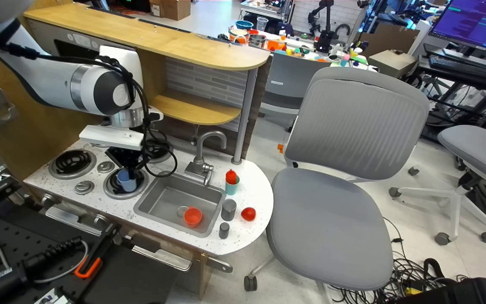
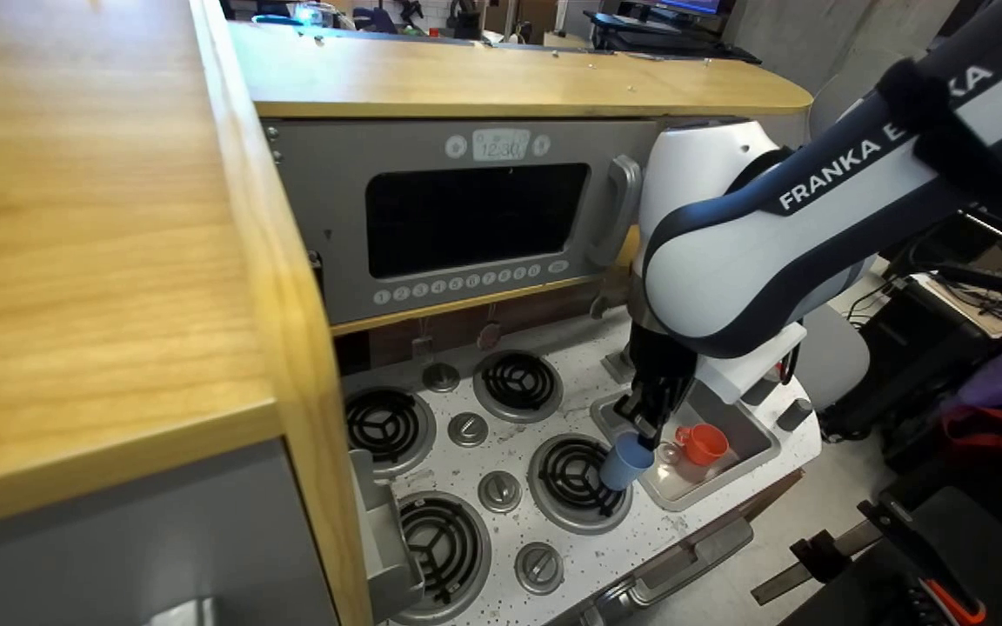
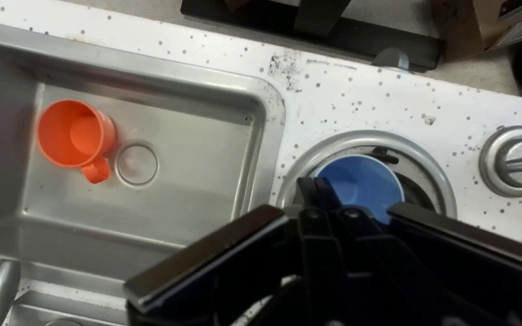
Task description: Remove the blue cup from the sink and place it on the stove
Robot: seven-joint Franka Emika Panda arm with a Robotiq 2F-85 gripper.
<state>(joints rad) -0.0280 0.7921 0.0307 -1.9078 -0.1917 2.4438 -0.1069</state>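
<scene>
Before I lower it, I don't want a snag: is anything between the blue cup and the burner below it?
Nothing visible. The gripper holds the blue cup by its rim over the burner; whether cup and burner touch, I cannot tell.

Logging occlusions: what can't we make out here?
Round blue cup: part of its rim hidden by the black claw, wrist view.
Whether its base touches the round black-coil burner: hidden under the cup, in an exterior view.
Flat purple-screened monitor: cut off by the picture's edge, text too small, in an exterior view.
</scene>
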